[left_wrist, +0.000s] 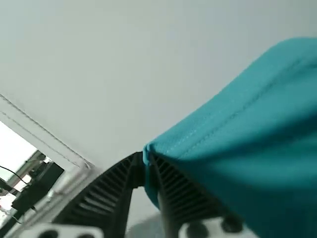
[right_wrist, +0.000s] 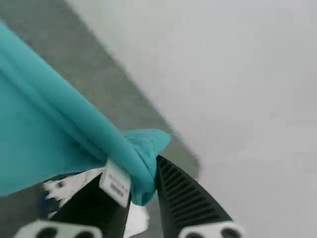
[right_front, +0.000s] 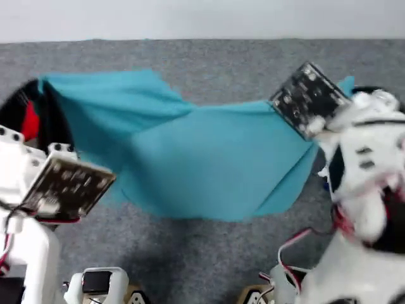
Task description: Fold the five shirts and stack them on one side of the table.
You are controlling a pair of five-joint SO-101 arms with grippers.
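You're early in task, by my read: teal shirt (right_front: pixel 215 158) unfolded, hanging stretched between both arms above tabletop (right_front: pixel 209 63), spanning 10 to 2 o'clock in high view. Folding, other shirts and stacking all left. Left claw (left_wrist: pixel 144 171) pinches stitched hem corner. Right claw (right_wrist: pixel 143 188) pinches bunched edge beside white label. Cloth smooth, sagging mid-span. Red cloth (right_front: pixel 25 114) at 9 o'clock.

It looks like a robot lab. A grey mat (right_front: pixel 209 253) is the work surface, a plain white wall (right_front: pixel 202 19) stands behind the mat, and bare circuit boards (right_front: pixel 66 183) and loose wires (right_front: pixel 295 242) sit above the mat's near edge.
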